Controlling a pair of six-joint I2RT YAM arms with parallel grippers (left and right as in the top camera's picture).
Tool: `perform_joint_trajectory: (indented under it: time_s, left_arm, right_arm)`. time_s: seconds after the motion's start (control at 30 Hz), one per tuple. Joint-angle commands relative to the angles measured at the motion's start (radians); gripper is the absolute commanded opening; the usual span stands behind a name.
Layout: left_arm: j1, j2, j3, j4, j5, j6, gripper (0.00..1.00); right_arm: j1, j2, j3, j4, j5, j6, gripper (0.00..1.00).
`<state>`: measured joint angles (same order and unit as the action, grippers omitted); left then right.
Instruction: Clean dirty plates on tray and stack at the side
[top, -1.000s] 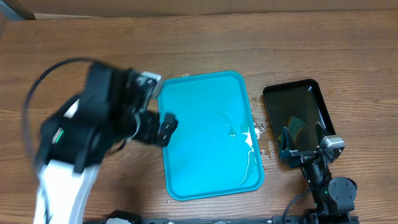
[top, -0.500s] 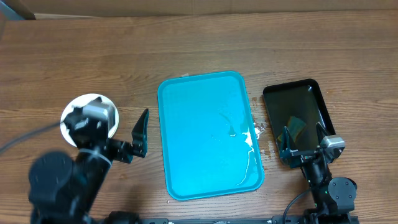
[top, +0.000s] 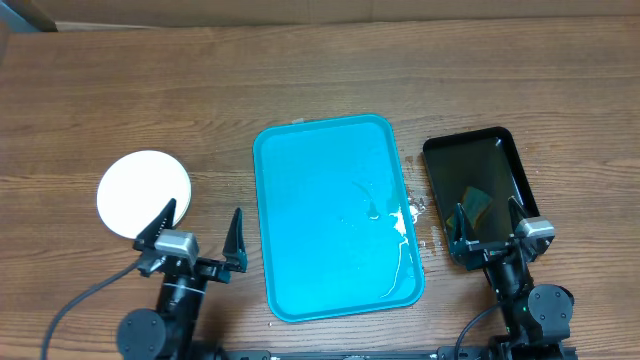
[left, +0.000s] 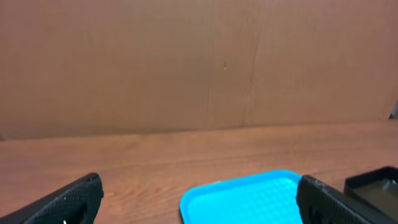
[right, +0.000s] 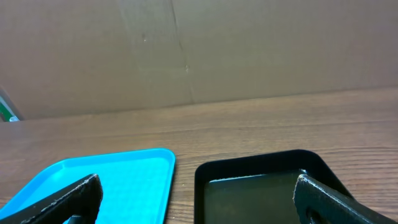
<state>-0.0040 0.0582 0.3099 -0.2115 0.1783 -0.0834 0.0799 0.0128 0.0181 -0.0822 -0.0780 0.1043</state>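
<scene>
We see the left jaws spread wide with nothing between them, high above the near edge of the desk (top: 300, 80). Their fingers (top: 234, 236) point away from us. The white plate (top: 140, 188) lies on the desk just ahead of these jaws and to their left. In the overhead view its near rim meets the left finger's tip, though they do not touch. Only one round face shows from above, so we cannot tell how many plates lie there. The blue tray (top: 320, 200) sits just to the right of the left jaws and carries no plates. White smears (top: 402, 228) run along its right side.

The right jaws are also wide apart and hold nothing. The black tray (top: 495, 155) lies directly ahead of them, its near end between the two fingers. A small greenish pad (top: 475, 204) rests in it, close in front of the jaws. The blue tray lies to their left, apart from the black one. Both wrist views show a cardboard wall (left: 186, 62) beyond the desk.
</scene>
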Motion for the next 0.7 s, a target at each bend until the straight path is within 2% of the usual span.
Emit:
perform_joint_trajectory:
  time_s: [0.0, 0.37, 0.67]
  left_arm:
    - [0.005, -0.055, -0.095, 0.055, -0.010, -0.068, 1.00]
    - [0.003, -0.055, -0.308, 0.226, -0.013, -0.078, 1.00]
    - [0.003, -0.053, -0.305, 0.149, -0.015, -0.078, 1.00]
  right_arm:
    - [-0.001, -0.006, -0.010, 0.005, 0.006, -0.001, 1.00]
    - [-0.001, -0.006, -0.010, 0.005, 0.006, -0.001, 1.00]
    - [-0.001, -0.006, -0.010, 0.005, 0.006, -0.001, 1.00]
